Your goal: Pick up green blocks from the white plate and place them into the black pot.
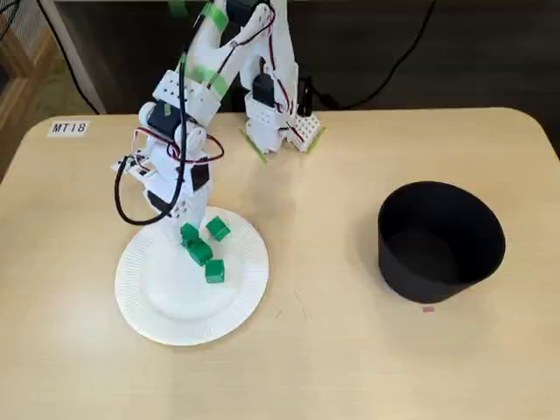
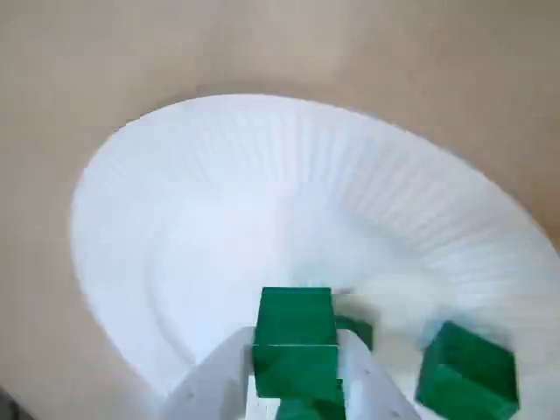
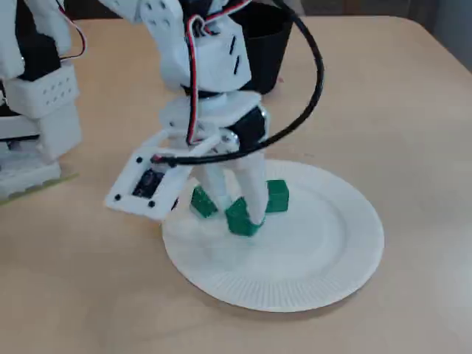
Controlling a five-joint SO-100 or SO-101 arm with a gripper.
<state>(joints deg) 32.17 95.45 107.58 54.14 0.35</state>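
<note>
4 green blocks sit on the white plate, well apart from the black pot. We see the gripper pinching 1 held block by its sides, low on the plate. We judge the hold shallow: the block could twist out when lifted, or a finger could nudge the neighbour near it. The wrist view cuts off the lower part of the grip. In a fixed view only 3 blocks show, and the fingers may cover the 4th.
</note>
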